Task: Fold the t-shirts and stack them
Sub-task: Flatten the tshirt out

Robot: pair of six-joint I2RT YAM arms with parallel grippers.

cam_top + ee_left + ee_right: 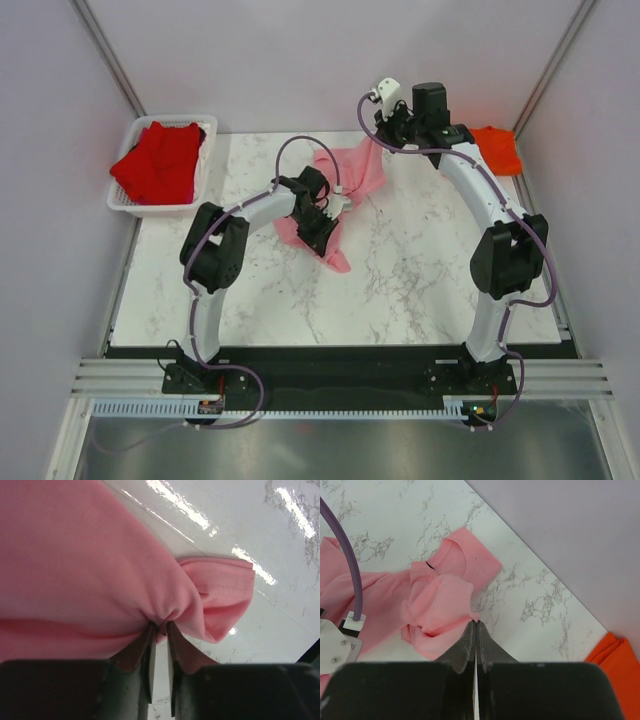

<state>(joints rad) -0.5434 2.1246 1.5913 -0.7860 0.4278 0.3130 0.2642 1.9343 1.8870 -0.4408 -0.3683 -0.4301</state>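
Flattening seems the step in hand: left gripper (160,628) and right gripper (475,624) each clamp the soft light pink t-shirt (350,175), right of the white plastic mesh basket (150,209); next, draw apart.

You have three shirts: one pink t-shirt (352,168), one orange t-shirt (497,148) and one red t-shirt (158,165). You also have one white mesh basket (150,209), one marble counter (400,290) and two claws, the left claw (161,630) and the right claw (476,630).
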